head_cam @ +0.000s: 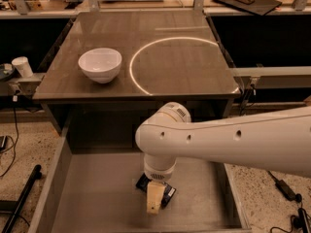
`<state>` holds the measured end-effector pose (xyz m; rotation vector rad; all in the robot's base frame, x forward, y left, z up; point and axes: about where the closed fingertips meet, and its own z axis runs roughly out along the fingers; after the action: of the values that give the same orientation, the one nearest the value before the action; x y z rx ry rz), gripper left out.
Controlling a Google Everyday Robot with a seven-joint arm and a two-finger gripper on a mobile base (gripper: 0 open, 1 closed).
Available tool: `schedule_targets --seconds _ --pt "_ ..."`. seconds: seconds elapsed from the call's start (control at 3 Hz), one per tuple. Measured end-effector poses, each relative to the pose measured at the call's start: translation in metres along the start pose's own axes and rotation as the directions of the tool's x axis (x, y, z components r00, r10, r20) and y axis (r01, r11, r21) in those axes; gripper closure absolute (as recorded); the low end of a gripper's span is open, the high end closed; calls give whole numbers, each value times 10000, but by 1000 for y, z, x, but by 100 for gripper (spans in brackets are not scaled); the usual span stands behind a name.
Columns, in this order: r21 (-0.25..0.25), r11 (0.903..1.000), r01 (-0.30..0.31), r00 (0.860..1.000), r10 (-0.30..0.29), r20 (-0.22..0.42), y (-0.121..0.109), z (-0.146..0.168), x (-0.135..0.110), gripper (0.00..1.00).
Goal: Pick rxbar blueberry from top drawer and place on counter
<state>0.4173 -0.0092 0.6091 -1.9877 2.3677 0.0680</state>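
Observation:
The top drawer (87,198) stands pulled open below the counter (175,76), a glossy brown top with a bright ring-shaped reflection. The rxbar blueberry (142,182), a small dark navy wrapper, lies on the drawer floor near the middle. My white arm reaches in from the right and bends down into the drawer. My gripper (154,204) is right over the bar and covers its middle, so only the bar's two ends show. I cannot tell whether the bar is held.
A white bowl (100,64) sits on the counter's left half. A white cup (22,66) stands on a ledge at the far left. Cables and a black bar (19,198) lie on the speckled floor beside the drawer.

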Motion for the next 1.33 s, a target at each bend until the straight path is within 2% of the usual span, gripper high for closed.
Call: schedule_targets --seconds 0.33,0.67,1.0,1.33 --pt "-3 10000 0 10000 0 -2 0 0 0 0" --pt "-296 9996 -50 9997 43 -234 10 17 0 0" --pt "-283 9996 -19 9986 4 -537 -12 31 -2 0" --pt "-207 9993 -313 9975 299 -640 -16 30 7 0"
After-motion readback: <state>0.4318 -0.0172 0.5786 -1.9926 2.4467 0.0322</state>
